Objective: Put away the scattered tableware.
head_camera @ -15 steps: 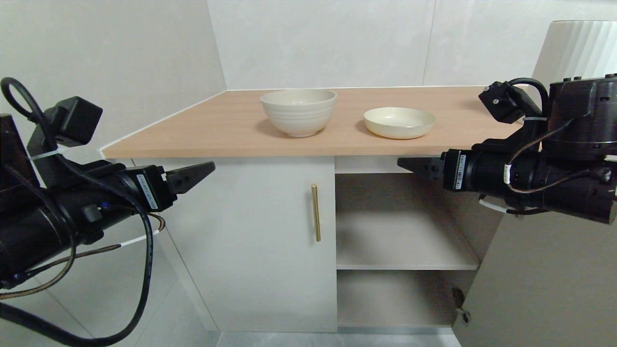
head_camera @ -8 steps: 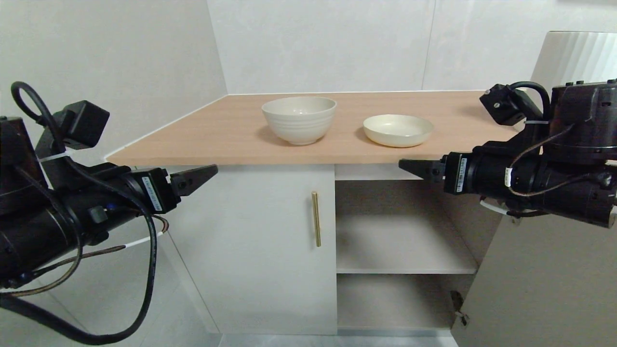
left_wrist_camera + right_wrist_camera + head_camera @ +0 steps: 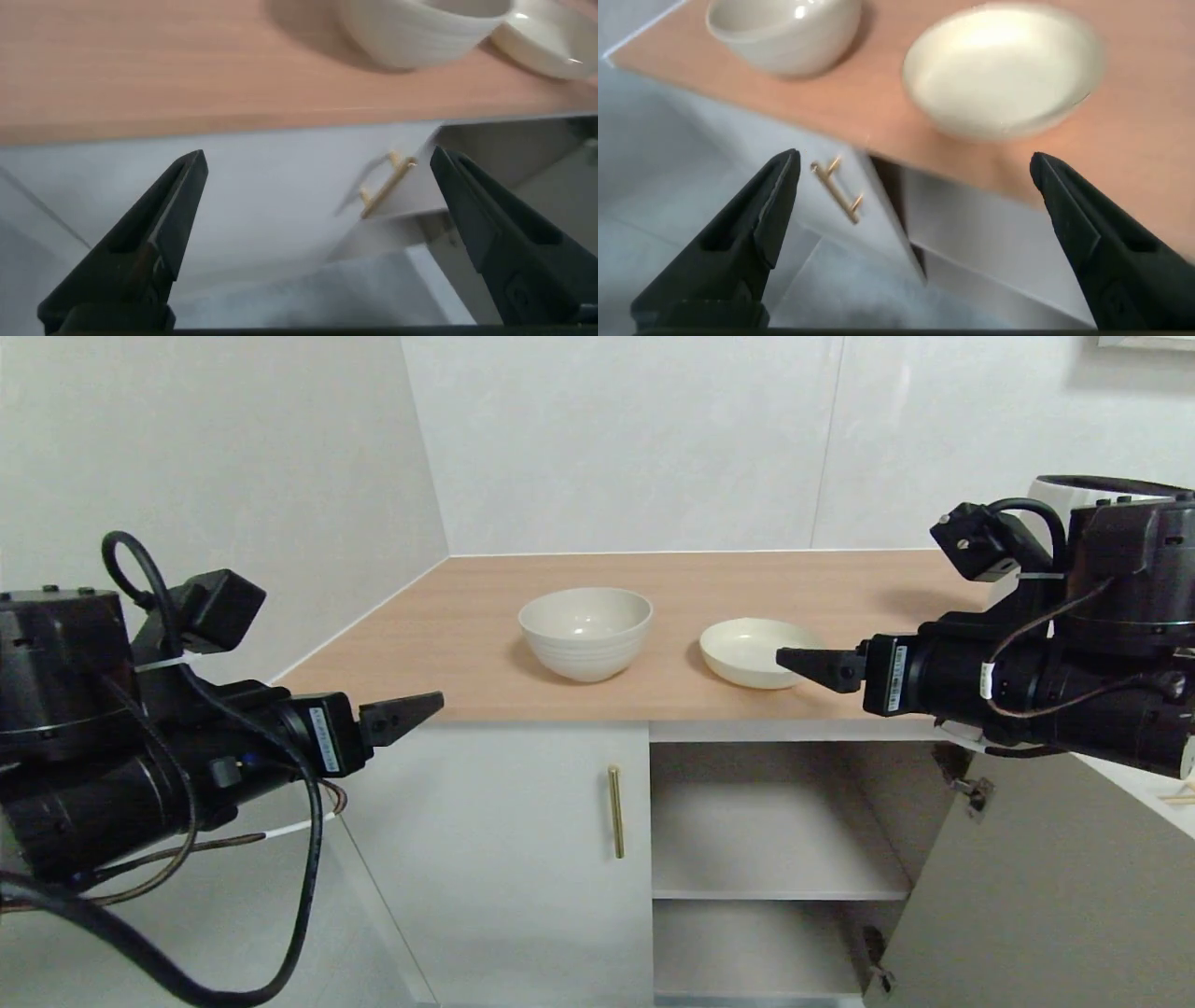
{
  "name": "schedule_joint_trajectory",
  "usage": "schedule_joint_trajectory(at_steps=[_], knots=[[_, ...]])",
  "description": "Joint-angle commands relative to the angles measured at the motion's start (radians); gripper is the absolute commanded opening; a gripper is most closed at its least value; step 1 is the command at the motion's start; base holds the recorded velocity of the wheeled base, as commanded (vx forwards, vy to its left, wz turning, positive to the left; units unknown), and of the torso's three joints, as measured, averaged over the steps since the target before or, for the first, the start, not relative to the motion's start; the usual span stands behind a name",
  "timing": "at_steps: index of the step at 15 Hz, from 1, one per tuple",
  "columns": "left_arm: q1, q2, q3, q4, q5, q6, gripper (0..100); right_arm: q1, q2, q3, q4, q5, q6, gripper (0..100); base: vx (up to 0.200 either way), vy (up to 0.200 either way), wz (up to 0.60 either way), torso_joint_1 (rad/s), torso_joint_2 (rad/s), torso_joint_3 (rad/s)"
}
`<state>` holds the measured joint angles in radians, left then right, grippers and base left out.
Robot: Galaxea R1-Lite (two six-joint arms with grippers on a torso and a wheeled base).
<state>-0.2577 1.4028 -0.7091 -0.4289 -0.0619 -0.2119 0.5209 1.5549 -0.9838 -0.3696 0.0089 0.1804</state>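
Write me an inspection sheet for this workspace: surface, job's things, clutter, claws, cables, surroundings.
Surface: wooden countertop over a white cabinet.
Job's things: deep bowl and shallow dish, upright, apart, near the front edge.
Clutter: white vessel at the counter's right end, mostly hidden.
Claws: left claw open, holding nothing, before the shut door; right claw open, holding nothing, in front of the dish.
Cables: black loops hang off the left arm, off the counter.
Surroundings: left door shut, brass handle; right door open, shelves showing.
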Motion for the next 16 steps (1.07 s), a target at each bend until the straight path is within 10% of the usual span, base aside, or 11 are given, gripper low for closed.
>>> schedule_joint_trajectory(at_steps=[1, 9, 13, 15, 16], knots=[[0.000, 0.041, -0.015, 0.002, -0.001, -0.018, 100, -0.009, 0.002, 0.004, 0.000, 0.000, -0.009, 100, 0.000, 0.000, 0.00, 0.188, -0.47, -0.290], [-0.028, 0.203, -0.256, 0.142, -0.001, -0.034, 100, -0.036, 0.060, 0.004, -0.121, -0.001, -0.055, 100, 0.000, 0.000, 0.00, 0.174, -0.41, -0.244], [-0.038, 0.294, -0.532, 0.532, 0.005, -0.057, 100, -0.036, 0.062, -0.019, -0.123, -0.026, -0.053, 100, 0.000, 0.000, 0.00, 0.019, -0.04, -0.021], [-0.060, 0.321, -0.618, 0.578, 0.010, -0.262, 100, -0.045, 0.103, -0.081, -0.032, -0.098, -0.052, 100, 0.000, 0.000, 0.00, 0.000, 0.00, 0.000], [-0.069, 0.335, -0.639, 0.578, 0.022, -0.307, 100, -0.045, 0.116, -0.113, 0.020, -0.124, -0.041, 100, 0.000, 0.000, 0.00, 0.000, 0.00, 0.000]])
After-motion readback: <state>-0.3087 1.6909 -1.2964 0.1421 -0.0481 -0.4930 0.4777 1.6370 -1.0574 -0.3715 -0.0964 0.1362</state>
